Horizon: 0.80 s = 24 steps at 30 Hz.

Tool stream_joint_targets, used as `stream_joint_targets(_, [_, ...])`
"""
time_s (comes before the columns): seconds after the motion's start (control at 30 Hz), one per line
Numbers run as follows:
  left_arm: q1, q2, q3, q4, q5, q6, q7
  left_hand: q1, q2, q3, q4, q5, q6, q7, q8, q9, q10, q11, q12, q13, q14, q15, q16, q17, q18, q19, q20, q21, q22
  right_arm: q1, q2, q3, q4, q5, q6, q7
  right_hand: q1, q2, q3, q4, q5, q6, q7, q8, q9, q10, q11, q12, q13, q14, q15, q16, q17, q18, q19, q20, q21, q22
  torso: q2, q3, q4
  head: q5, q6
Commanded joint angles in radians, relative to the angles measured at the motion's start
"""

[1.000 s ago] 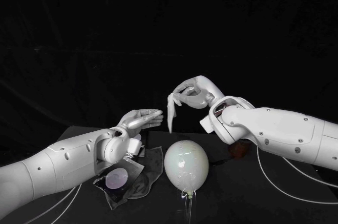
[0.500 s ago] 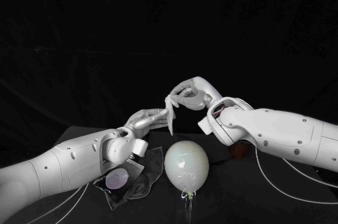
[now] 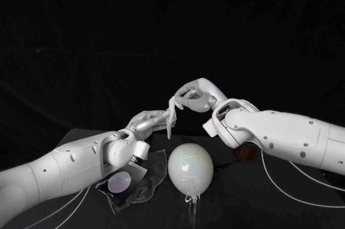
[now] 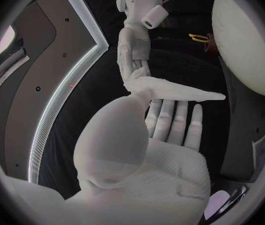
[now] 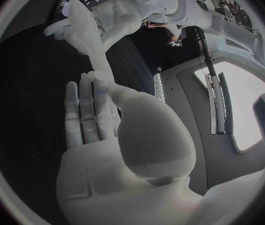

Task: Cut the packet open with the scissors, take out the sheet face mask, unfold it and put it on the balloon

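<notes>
**A:** Where the head view looks down on the table, what do the fingers hold?

**B:** The right hand pinches the top end of the folded sheet mask. The mask hangs from its fingertips as a narrow strip. The left hand reaches up to it, and its fingers touch the strip partway down.

**A:** And under the fingers?

**B:** The balloon lies on the table, well below both sets of fingertips. The packet lies just beside it, under the left arm.

**A:** What about the left wrist view?

**B:** The strip lies across the tips of the left fingers, which are held straight, and the thumb meets one end of it. I cannot tell whether they clamp it. The balloon sits off to one side of those fingertips.

**A:** And the right wrist view?

**B:** The right fingers and thumb are closed on the mask's end. The strip runs from them to the left hand.
</notes>
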Motion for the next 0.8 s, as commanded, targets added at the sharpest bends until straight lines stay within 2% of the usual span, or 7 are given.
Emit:
stream_joint_targets(0.03, [0.001,-0.001,0.002,0.005,0.025,0.009,0.028,0.026,0.001,0.014,-0.009,0.003,0.017,0.000,0.008,0.001,0.005,0.000,-0.004,-0.005,0.008,0.001,0.006,-0.001,-0.006,0.009,0.000,-0.005,0.001,0.000,0.000,0.000,-0.003,-0.016,0.018,0.007,0.000,0.009,0.005,-0.001,0.004,0.004,0.000,0.003,0.049,0.000,-0.004,-0.005,0.001,0.008,0.001,-0.003,-0.001,0.009,-0.008,0.000,0.004,0.002,0.000,0.0001,-0.0001,0.000,0.000])
stream_joint_targets(0.13, [0.001,-0.004,0.002,0.005,0.036,-0.004,0.030,0.046,0.000,0.028,-0.021,0.003,0.030,0.007,0.016,0.004,-0.003,0.002,-0.015,-0.009,0.001,0.003,0.002,-0.004,-0.005,0.013,0.000,-0.007,0.001,0.000,-0.001,0.000,-0.007,-0.017,0.022,0.005,0.000,0.009,0.005,-0.001,0.004,0.004,0.000,0.003,0.049,0.000,-0.004,-0.005,0.001,0.008,0.001,-0.003,-0.001,0.009,-0.008,0.000,0.004,0.002,0.000,0.0004,-0.0003,0.000,0.000])
stream_joint_targets(0.33, [0.001,-0.010,0.002,0.004,0.049,-0.029,0.032,0.053,-0.021,0.029,-0.029,0.003,0.025,0.028,0.013,0.001,-0.024,0.006,-0.030,-0.013,-0.018,0.009,-0.009,-0.009,-0.006,0.007,0.001,-0.012,0.000,-0.001,-0.009,-0.001,-0.008,-0.017,0.025,0.002,-0.002,0.009,0.006,-0.002,0.004,0.004,0.000,0.004,0.049,0.001,-0.004,-0.006,0.001,0.008,0.001,-0.004,-0.001,0.009,-0.009,0.000,0.005,0.003,0.000,0.0002,0.0004,0.001,-0.001])
stream_joint_targets(0.43, [0.001,-0.013,0.002,0.003,0.051,-0.041,0.033,0.055,-0.024,0.032,-0.031,0.003,0.023,0.033,0.012,0.000,-0.027,0.006,-0.033,-0.013,-0.022,0.010,-0.011,-0.011,-0.007,0.005,0.001,-0.014,0.000,-0.001,-0.015,-0.001,-0.005,-0.018,0.026,0.001,-0.002,0.009,0.006,-0.002,0.004,0.004,0.000,0.004,0.049,0.001,-0.004,-0.006,0.001,0.008,0.001,-0.004,-0.001,0.009,-0.009,0.000,0.005,0.003,0.000,-0.0002,0.0005,0.002,-0.002])
stream_joint_targets(0.67, [0.001,-0.015,0.002,0.007,0.054,-0.064,0.041,0.074,-0.004,0.059,-0.042,0.004,0.038,0.032,0.023,0.002,-0.030,0.007,-0.036,-0.012,-0.027,0.011,-0.012,-0.013,-0.008,0.002,0.001,-0.018,0.000,-0.002,-0.030,-0.004,0.008,-0.024,0.054,-0.016,-0.004,0.008,0.007,-0.003,0.004,0.004,-0.001,0.004,0.049,0.001,-0.004,-0.006,0.001,0.007,0.002,-0.005,-0.001,0.009,-0.010,0.000,0.006,0.005,-0.001,-0.0003,-0.0003,0.004,-0.004])
stream_joint_targets(0.7, [0.001,-0.015,0.002,0.007,0.054,-0.067,0.041,0.083,0.002,0.070,-0.050,0.004,0.048,0.025,0.030,0.006,-0.028,0.008,-0.035,-0.011,-0.025,0.011,-0.011,-0.013,-0.008,0.002,0.001,-0.019,0.000,-0.003,-0.031,-0.005,0.009,-0.025,0.059,-0.019,-0.005,0.008,0.008,-0.004,0.004,0.004,-0.001,0.004,0.049,0.001,-0.004,-0.006,0.001,0.006,0.002,-0.005,-0.001,0.009,-0.012,0.000,0.006,0.005,0.000,0.0001,-0.0002,0.005,-0.004])
stream_joint_targets(0.8, [0.001,-0.016,0.002,0.009,0.054,-0.080,0.043,0.090,0.008,0.087,-0.059,0.004,0.062,0.027,0.042,0.011,-0.022,0.003,-0.033,-0.011,-0.022,0.009,-0.008,-0.012,-0.007,0.007,0.001,-0.019,0.000,-0.005,-0.033,-0.007,0.012,-0.032,0.072,-0.029,-0.007,0.008,0.009,-0.004,0.004,0.004,0.000,0.004,0.049,0.001,-0.004,-0.007,0.001,0.006,0.002,-0.006,-0.002,0.008,-0.013,0.001,0.006,0.006,0.000,0.0003,-0.0002,0.005,-0.004])
